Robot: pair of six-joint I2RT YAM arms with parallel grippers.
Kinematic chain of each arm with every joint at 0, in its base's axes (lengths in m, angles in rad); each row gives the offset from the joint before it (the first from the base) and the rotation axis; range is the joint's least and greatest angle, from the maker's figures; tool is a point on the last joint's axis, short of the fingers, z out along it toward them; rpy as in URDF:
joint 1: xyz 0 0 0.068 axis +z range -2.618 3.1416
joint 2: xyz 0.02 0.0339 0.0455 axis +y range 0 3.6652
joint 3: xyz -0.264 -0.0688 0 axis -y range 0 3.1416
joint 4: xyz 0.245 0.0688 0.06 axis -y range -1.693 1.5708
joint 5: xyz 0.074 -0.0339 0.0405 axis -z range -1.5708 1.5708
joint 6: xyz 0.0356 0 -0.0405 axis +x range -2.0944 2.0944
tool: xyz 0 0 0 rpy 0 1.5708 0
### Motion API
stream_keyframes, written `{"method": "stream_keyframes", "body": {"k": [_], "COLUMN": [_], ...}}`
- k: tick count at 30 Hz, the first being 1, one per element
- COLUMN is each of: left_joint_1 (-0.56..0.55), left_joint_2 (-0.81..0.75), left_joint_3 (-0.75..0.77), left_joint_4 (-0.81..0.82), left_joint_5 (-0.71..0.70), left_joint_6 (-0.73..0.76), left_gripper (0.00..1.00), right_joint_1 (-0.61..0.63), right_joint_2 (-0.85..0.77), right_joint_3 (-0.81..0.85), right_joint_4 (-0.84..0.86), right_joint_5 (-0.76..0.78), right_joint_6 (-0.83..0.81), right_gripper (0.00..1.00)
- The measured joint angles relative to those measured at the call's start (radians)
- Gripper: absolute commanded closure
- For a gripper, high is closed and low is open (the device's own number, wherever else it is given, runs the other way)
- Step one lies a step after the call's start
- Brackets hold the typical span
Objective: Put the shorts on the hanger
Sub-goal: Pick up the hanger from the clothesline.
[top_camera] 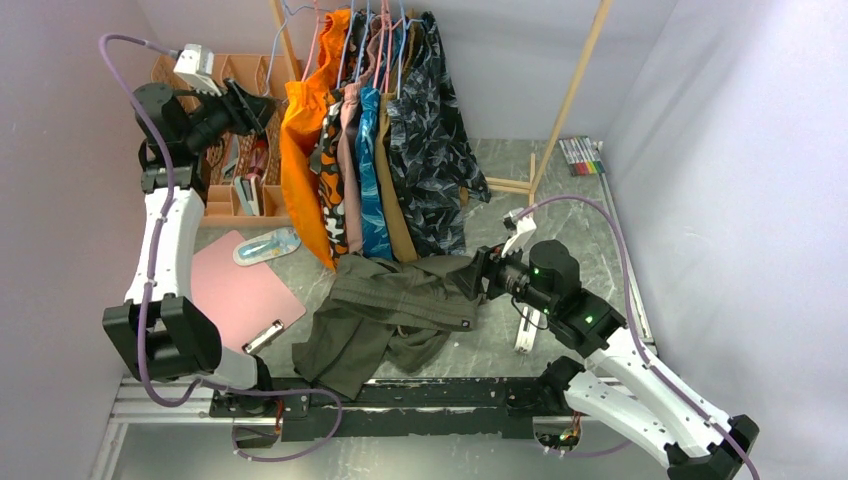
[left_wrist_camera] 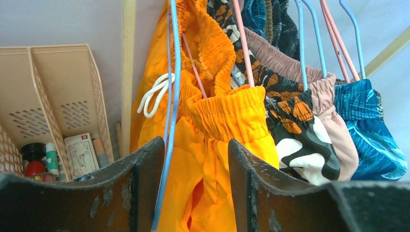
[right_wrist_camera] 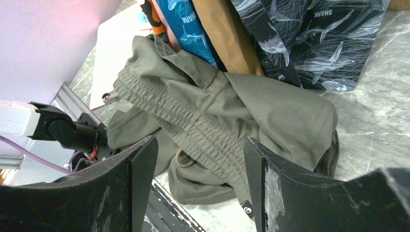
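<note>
Item: light-blue hanger (left_wrist_camera: pixel 172 72), 11 o'clock, passes between half-open left fingers (left_wrist_camera: pixel 145 193), not yet clamped, so close squarely on wire, clear of orange shorts (left_wrist_camera: pixel 212 111); olive shorts (top_camera: pixel 400 300) heaped on counter (top_camera: pixel 590 230), 6 o'clock, before open, empty right fingers (right_wrist_camera: pixel 140 193).

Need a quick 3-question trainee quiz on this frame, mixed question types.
1. True or false: the shorts lie crumpled on the table.
2. What runs between the left gripper's fingers? A a belt; B the light-blue hanger; C a ruler.
3. Fill in: the right gripper, jaws apart, faces the ____.
Key: 1 true; 2 B; 3 shorts.
</note>
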Motion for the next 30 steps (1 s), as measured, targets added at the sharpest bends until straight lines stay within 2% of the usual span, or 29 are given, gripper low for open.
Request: {"method": "stream_keyframes", "body": {"k": [5, 10, 21, 30], "left_joint_1": [-0.027, -0.052, -0.183, -0.218], "left_joint_2": [0.014, 0.053, 0.093, 0.091], "left_joint_3": [0.034, 0.098, 0.193, 0.202], "left_joint_4": [-0.051, -0.087, -0.199, -0.222], "left_joint_5": [-0.033, -0.066, -0.186, -0.285], "left_joint_6": [0.044, 0.069, 0.197, 0.246], "left_gripper": [0.52, 0.67, 0.93, 0.93], "right_joint_1": [0.0, 0.0, 0.0, 0.0], "right_joint_2": [0.005, 0.0, 0.001, 0.006], "right_joint_3": [-0.009, -0.01, -0.025, -0.025], "right_joint_4": [0.003, 0.006, 0.014, 0.014], "right_joint_5": [0.0, 0.002, 0.004, 0.005], "right_joint_6": [0.0, 0.0, 0.0, 0.001], "right_gripper": [0.31, 0.31, 0.31, 0.32]}}
